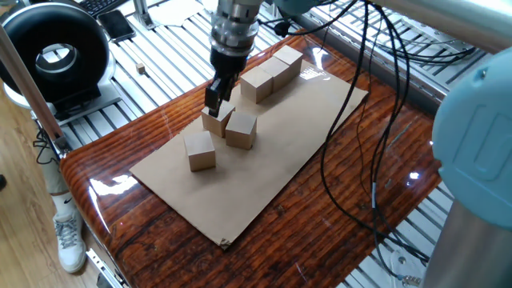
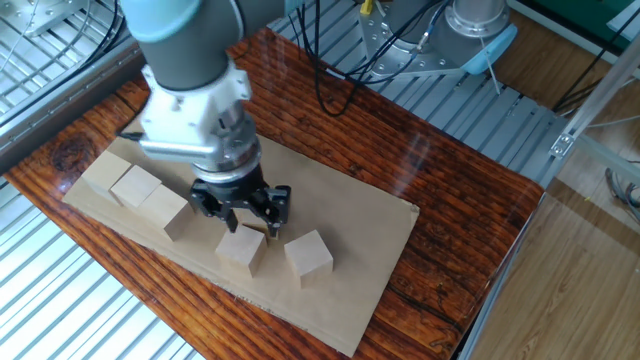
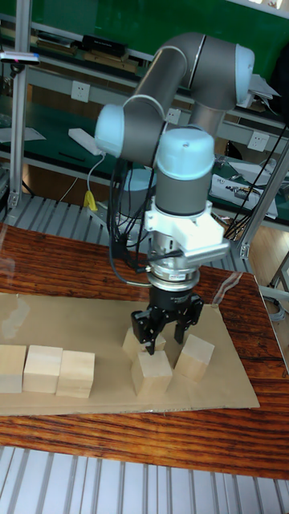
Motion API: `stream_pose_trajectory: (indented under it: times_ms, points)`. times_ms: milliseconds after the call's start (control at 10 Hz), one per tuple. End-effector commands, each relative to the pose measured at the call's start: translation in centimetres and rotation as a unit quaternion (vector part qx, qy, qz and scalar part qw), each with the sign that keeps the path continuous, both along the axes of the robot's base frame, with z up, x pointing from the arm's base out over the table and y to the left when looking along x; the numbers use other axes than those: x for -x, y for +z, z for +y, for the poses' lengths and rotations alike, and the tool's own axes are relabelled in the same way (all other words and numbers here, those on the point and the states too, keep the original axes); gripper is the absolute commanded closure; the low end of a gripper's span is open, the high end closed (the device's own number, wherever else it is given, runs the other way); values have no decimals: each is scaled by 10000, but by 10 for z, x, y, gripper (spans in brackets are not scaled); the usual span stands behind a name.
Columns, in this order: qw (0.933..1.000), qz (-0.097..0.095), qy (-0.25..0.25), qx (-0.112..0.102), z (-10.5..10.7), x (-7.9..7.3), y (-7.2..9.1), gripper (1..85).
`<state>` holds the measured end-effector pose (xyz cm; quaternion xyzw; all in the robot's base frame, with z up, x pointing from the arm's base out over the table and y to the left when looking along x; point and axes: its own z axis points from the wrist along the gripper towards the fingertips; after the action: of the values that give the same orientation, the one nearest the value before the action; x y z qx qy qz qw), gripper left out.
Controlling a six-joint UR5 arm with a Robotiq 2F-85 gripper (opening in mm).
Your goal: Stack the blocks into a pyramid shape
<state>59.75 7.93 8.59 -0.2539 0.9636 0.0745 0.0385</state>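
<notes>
Six tan wooden blocks lie on a cardboard sheet [image 1: 272, 168]. Three of the blocks form a touching row [image 1: 272, 72], also seen at the sheet's left end [image 2: 135, 188] [image 3: 44, 369]. Three more lie loose: one block [image 1: 214, 122] directly under my gripper [image 1: 214, 104], a second block [image 1: 242, 130] beside it, and a third block [image 1: 200, 150] nearer the sheet's end. My gripper [image 2: 245, 212] [image 3: 166, 336] is open, its fingers just above the first block [image 3: 130, 344], which it mostly hides in the other fixed view. The fingers do not touch it.
The sheet rests on a glossy wooden table [image 1: 104, 192]. A black round device [image 1: 52, 52] and a tiny tan cube [image 1: 141, 69] sit on the slatted bench beyond the table's left edge. Black cables [image 1: 360, 120] hang over the right side of the table.
</notes>
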Motion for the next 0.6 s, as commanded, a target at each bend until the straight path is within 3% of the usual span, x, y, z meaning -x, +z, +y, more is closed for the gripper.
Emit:
stream_pose_trajectory:
  times_ms: [0, 300, 500]
  points:
    - [9987, 112, 336, 370, -11, 10, -2, 280]
    - [9970, -31, 457, 624, -31, 7, -6, 293]
    - [9971, 46, 511, 561, -33, 13, -8, 290]
